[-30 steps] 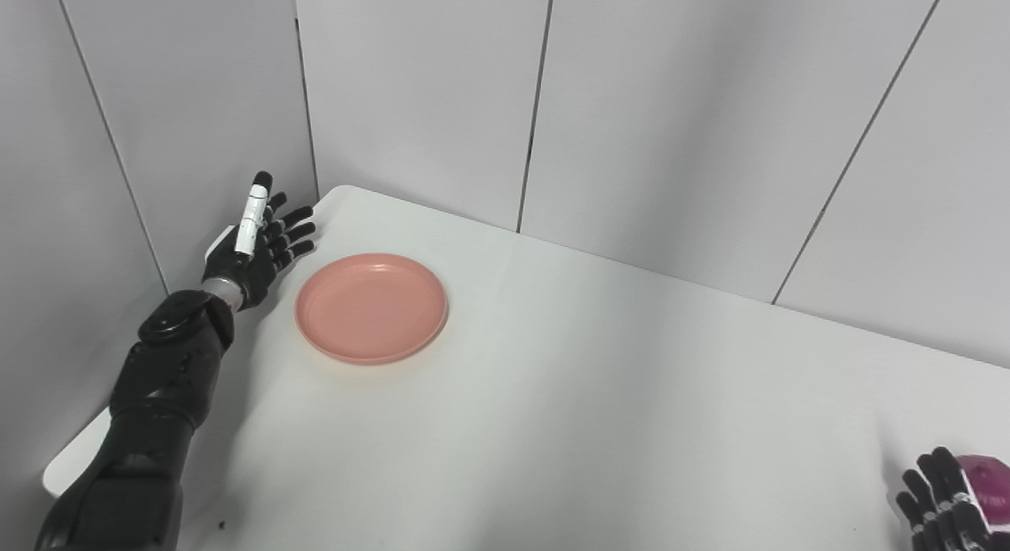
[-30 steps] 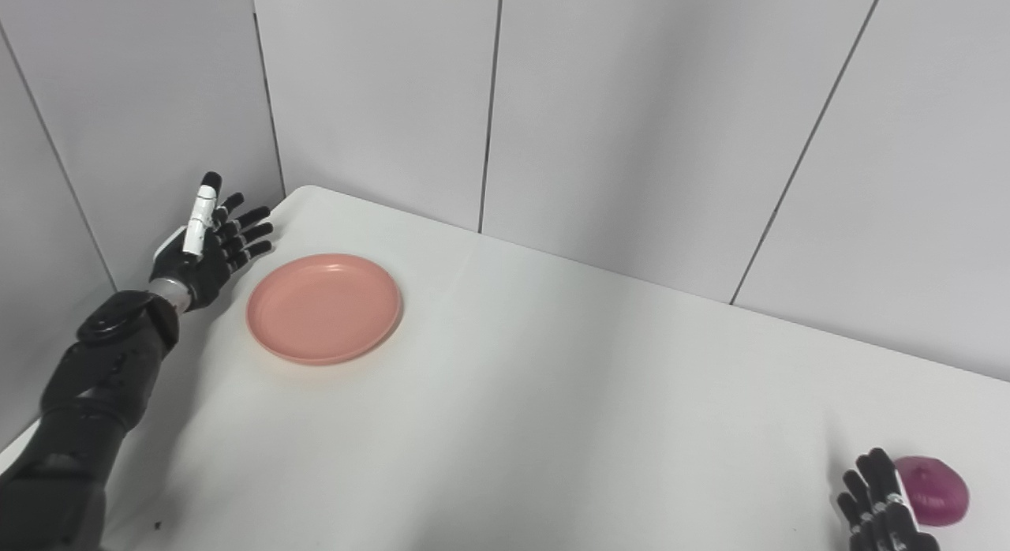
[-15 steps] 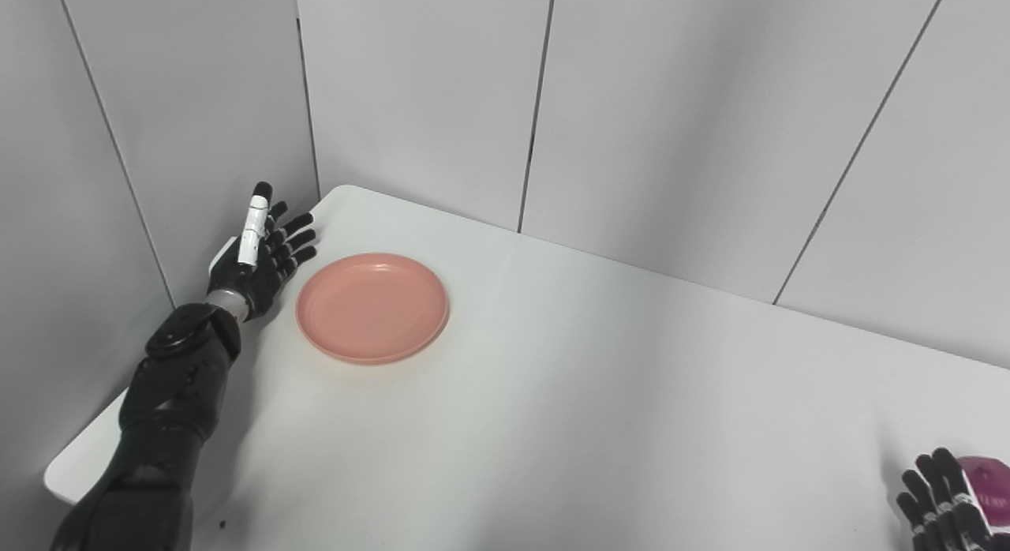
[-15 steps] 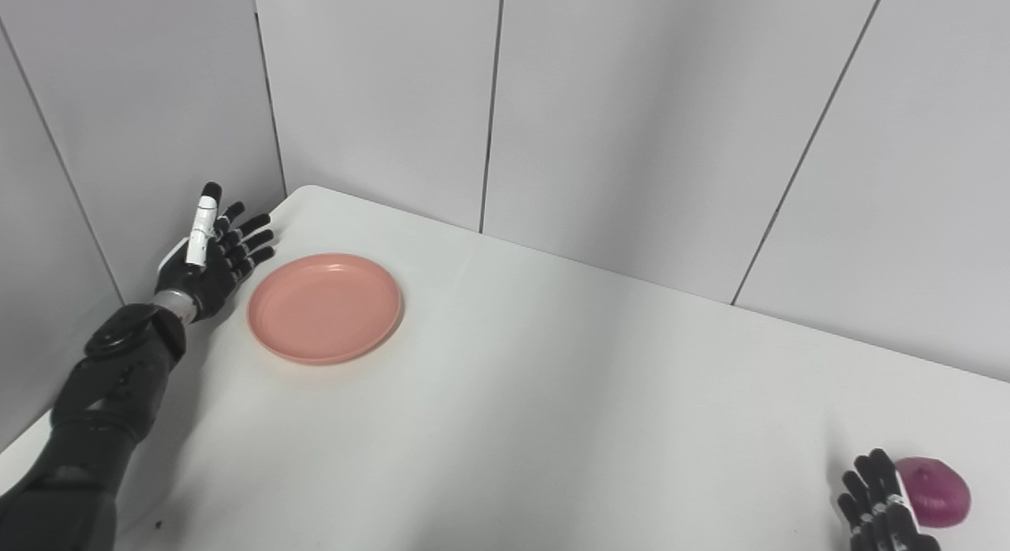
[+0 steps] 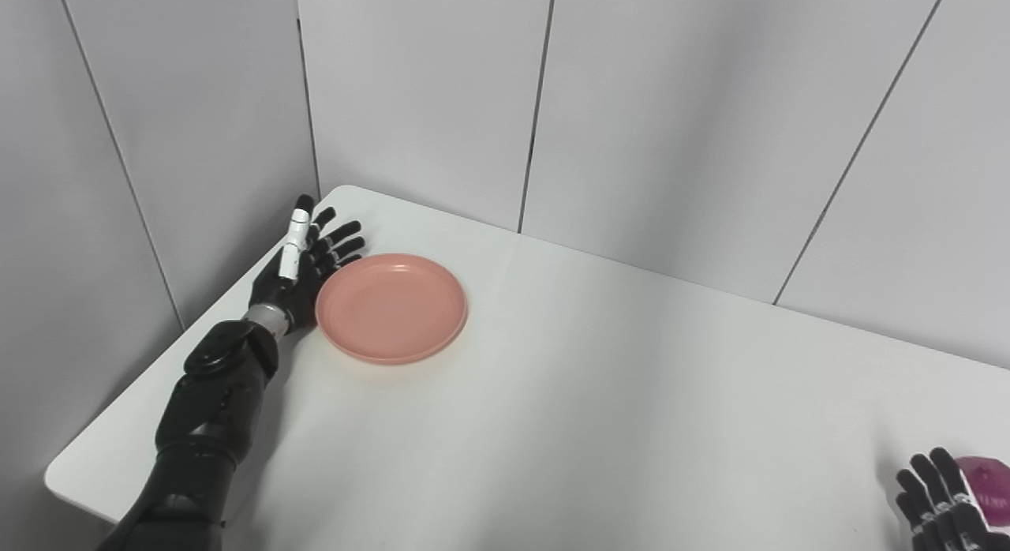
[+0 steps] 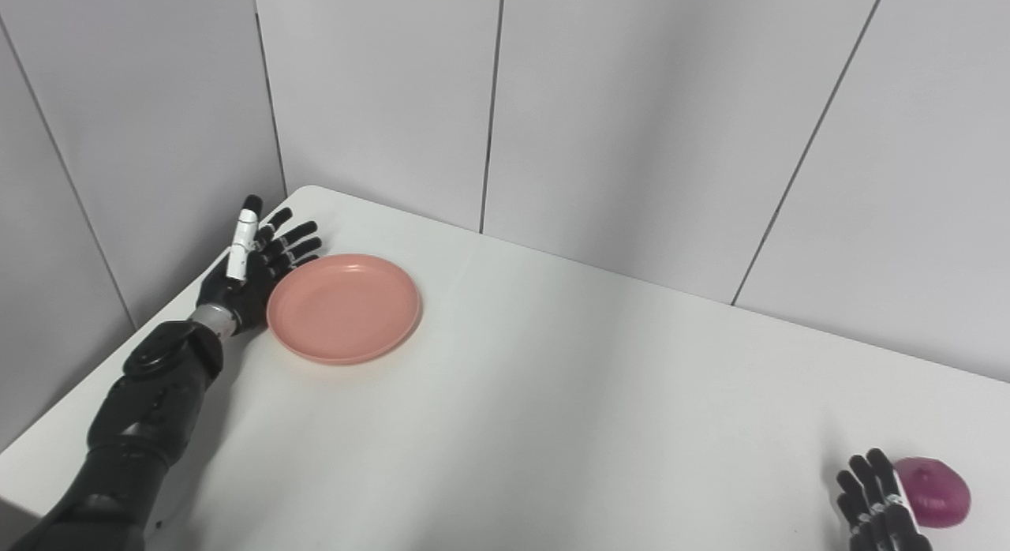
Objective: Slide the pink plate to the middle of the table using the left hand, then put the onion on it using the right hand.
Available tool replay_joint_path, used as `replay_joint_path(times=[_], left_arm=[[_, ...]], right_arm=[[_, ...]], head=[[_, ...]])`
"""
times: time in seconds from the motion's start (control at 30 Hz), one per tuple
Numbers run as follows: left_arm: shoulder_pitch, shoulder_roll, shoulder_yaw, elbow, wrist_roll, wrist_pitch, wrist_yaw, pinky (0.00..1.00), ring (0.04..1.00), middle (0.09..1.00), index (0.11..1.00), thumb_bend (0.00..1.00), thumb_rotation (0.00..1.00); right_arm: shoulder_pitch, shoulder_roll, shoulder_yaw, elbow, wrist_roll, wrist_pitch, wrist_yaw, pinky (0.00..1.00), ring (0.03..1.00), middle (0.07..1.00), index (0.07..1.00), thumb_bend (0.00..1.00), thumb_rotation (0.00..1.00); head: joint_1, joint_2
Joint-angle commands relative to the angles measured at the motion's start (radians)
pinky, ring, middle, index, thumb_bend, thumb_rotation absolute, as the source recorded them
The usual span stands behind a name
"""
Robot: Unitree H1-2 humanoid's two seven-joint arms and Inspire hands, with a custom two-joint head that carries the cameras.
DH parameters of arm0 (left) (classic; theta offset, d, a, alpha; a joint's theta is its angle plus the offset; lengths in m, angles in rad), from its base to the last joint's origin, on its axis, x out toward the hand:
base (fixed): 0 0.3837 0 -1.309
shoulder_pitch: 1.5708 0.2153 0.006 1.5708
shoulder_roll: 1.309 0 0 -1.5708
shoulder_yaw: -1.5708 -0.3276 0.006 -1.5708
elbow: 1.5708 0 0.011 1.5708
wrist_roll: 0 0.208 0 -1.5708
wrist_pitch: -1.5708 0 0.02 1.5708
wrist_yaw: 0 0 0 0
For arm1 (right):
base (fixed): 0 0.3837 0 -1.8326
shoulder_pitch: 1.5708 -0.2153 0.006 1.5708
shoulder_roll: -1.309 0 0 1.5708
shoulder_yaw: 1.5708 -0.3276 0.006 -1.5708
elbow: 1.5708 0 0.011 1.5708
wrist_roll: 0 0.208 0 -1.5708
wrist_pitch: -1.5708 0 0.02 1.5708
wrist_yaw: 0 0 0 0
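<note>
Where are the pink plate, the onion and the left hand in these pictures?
pink plate (image 6: 344, 308), right eye view, centre of its flat bottom.
onion (image 6: 937, 492), right eye view, middle of its purple skin.
left hand (image 5: 304, 260), left eye view, its palm.

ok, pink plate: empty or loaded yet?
Empty. The pink plate shows only its bare inner surface. The onion lies on the table at the near right, beside the right hand.

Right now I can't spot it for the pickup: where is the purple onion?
The purple onion lies at the near right corner of the white table, just right of the right hand, far from the round pink plate.
</note>
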Motion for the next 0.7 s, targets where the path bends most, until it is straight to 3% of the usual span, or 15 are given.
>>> replay_joint_path(times=[0.0, 0.23, 0.67], left_arm=[[-0.008, -0.012, -0.011, -0.028, -0.008, 0.011, -0.021, 0.90, 0.888, 0.870, 0.971, 0.87, 0.91], [-0.002, -0.048, -0.039, -0.077, -0.011, 0.040, -0.035, 0.89, 0.904, 0.909, 0.987, 0.87, 0.91], [0.019, -0.111, -0.113, -0.196, -0.009, 0.115, -0.057, 0.91, 0.889, 0.881, 0.987, 0.88, 0.92]], right_arm=[[0.079, 0.058, 0.029, 0.068, 0.015, -0.004, 0.004, 1.00, 0.969, 0.964, 0.981, 0.94, 0.93], [0.081, 0.061, 0.029, 0.067, 0.024, -0.007, 0.010, 1.00, 0.959, 0.955, 0.974, 0.96, 0.90], [0.084, 0.070, 0.033, 0.058, 0.011, -0.011, 0.000, 0.97, 0.929, 0.931, 0.943, 0.96, 0.88]], head=[[-0.002, 0.002], [-0.013, 0.007], [-0.044, 0.015]])
